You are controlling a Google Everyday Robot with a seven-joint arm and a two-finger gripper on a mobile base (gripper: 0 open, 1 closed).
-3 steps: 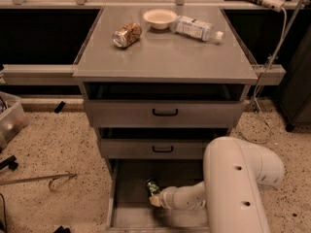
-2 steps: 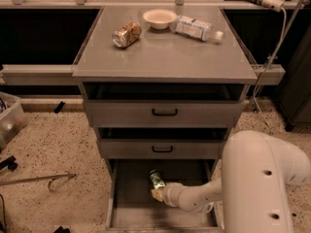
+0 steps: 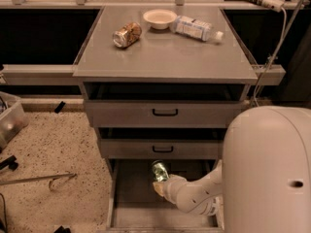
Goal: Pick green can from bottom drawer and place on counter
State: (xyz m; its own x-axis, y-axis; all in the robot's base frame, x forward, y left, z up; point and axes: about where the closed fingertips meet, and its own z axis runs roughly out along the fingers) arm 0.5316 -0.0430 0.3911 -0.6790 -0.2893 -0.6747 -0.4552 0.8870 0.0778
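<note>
The green can (image 3: 159, 170) is in my gripper (image 3: 162, 182), which is shut on its lower part and holds it tilted above the floor of the open bottom drawer (image 3: 133, 205). The can's top is just under the front of the middle drawer (image 3: 163, 149). My white arm (image 3: 194, 198) reaches in from the right and hides the drawer's right side. The grey counter (image 3: 165, 57) lies above, at the top of the cabinet.
On the counter's far part lie a tan-orange patterned can (image 3: 127, 34), a white bowl (image 3: 160, 18) and a plastic bottle (image 3: 197, 28). The top drawer (image 3: 165, 112) is slightly open. A plastic bin (image 3: 9, 120) and a metal tool (image 3: 43, 179) lie on the floor at left.
My gripper has risen with the green can, up and slightly right from the drawer floor toward the middle drawer's front. My arm's body has swung further right.
</note>
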